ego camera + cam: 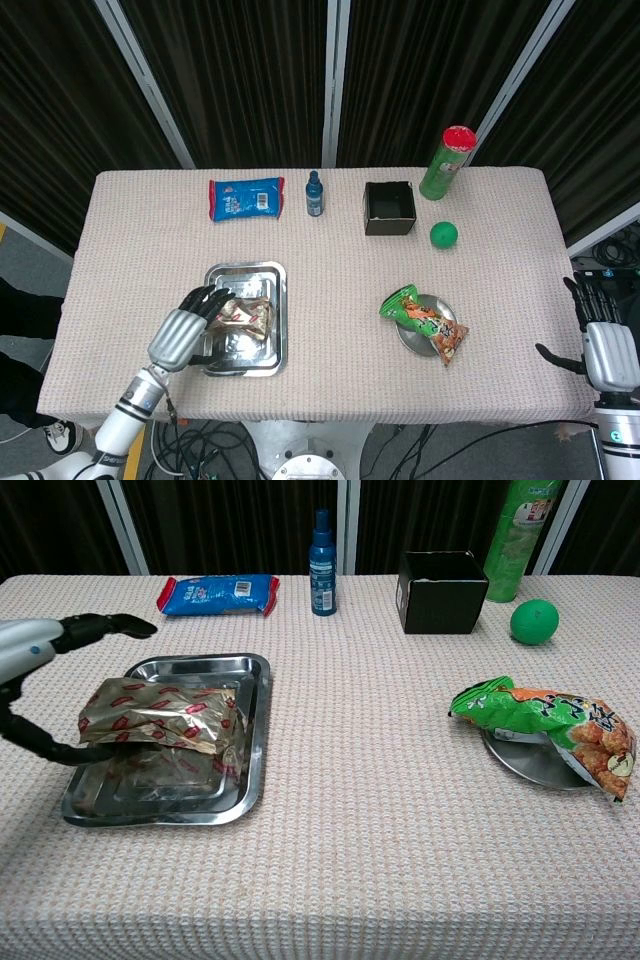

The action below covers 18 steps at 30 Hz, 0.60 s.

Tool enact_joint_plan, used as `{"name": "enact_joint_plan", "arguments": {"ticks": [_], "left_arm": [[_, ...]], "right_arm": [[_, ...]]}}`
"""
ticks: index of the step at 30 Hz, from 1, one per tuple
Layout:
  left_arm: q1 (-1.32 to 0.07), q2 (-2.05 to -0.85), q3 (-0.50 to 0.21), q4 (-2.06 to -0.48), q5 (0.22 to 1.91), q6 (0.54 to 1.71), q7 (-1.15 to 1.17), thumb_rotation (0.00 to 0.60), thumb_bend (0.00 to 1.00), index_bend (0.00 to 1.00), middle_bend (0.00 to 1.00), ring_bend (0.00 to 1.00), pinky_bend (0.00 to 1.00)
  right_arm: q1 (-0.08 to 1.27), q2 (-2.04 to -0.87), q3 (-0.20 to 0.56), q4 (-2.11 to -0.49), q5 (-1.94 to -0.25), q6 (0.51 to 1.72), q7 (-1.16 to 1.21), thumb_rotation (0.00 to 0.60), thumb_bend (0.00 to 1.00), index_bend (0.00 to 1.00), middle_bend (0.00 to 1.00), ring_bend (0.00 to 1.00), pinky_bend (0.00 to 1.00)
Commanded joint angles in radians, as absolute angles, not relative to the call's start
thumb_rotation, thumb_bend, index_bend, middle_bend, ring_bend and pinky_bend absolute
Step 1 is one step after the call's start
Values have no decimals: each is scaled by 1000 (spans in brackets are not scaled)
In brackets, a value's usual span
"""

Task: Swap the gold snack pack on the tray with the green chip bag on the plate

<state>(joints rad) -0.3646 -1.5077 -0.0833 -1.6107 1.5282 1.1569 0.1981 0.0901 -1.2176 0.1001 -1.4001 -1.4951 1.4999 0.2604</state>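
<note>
The gold snack pack (245, 314) (165, 715) lies across the steel tray (268, 355) (195, 667). My left hand (187, 329) (40, 670) hovers at the tray's left edge, fingers spread and reaching over the pack's left end, thumb low beside the tray; it holds nothing. The green chip bag (426, 324) (545, 720) lies on the round metal plate (405, 340) (520, 760) at the right. My right hand (605, 345) stays off the table's right edge, fingers apart and empty; the chest view does not show it.
Along the back stand a blue snack pack (246, 198), a small blue bottle (314, 193), a black open box (389, 207), a green canister with a red lid (447, 162) and a green ball (443, 234).
</note>
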Motion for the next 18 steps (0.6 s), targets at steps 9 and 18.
{"name": "enact_joint_plan", "arguments": {"ticks": [9, 18], "left_arm": [[-475, -1589, -125, -1470, 1407, 1017, 278, 600, 143, 89, 66, 8, 88], [-501, -1611, -123, -1416, 1386, 1015, 252, 600, 202, 175, 159, 46, 115]], "right_arm": [[89, -1221, 104, -1354, -1483, 1490, 316, 600, 0, 0, 0, 0, 0], [90, -1242, 98, -1319, -1478, 1476, 337, 600, 0, 0, 0, 0, 0]]}}
